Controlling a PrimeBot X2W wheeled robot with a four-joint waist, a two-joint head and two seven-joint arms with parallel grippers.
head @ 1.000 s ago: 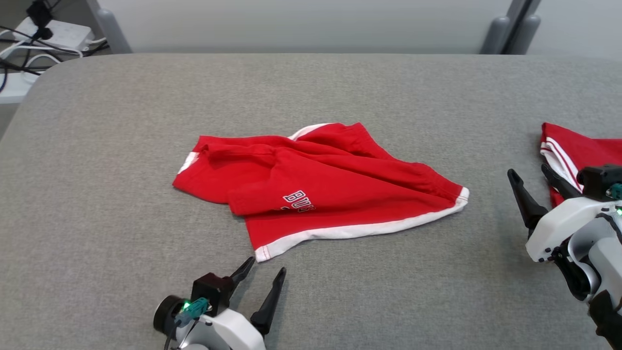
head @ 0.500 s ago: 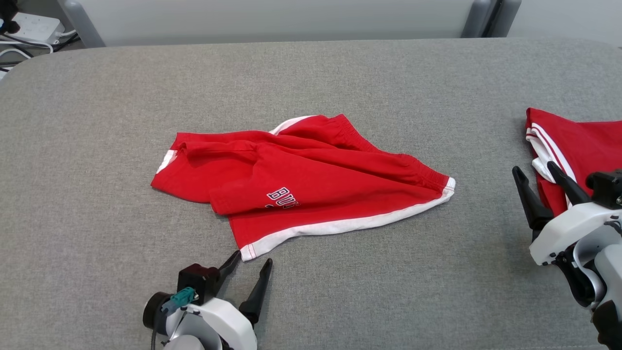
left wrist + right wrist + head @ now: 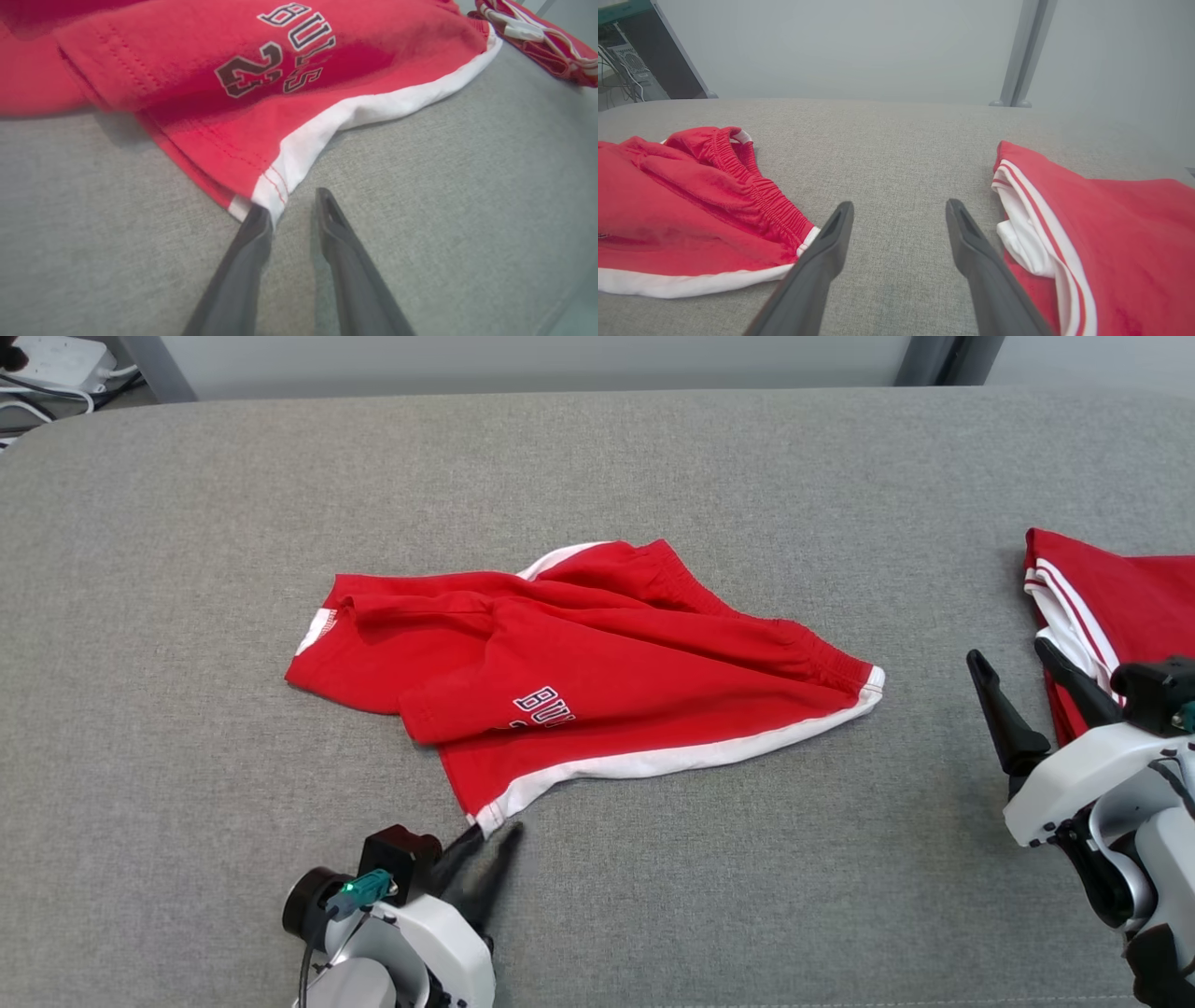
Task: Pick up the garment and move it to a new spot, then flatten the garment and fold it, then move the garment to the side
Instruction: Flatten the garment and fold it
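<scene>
Grey desk (image 3: 187,616): left tool (image 3: 292,201) low at the near corner of the shorts (image 3: 597,663), fingers (image 3: 250,252) narrowly apart, one touching the hem (image 3: 373,107); right tool (image 3: 1010,653) hovers raised, wide open.

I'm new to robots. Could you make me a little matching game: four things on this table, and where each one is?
1 red shorts
2 striped garment
3 left gripper
4 right gripper

A at the table's right edge
B at the shorts' white-hemmed corner
C mid-table, crumpled
D open, between the two garments

Pairs: 1-C, 2-A, 3-B, 4-D
</scene>
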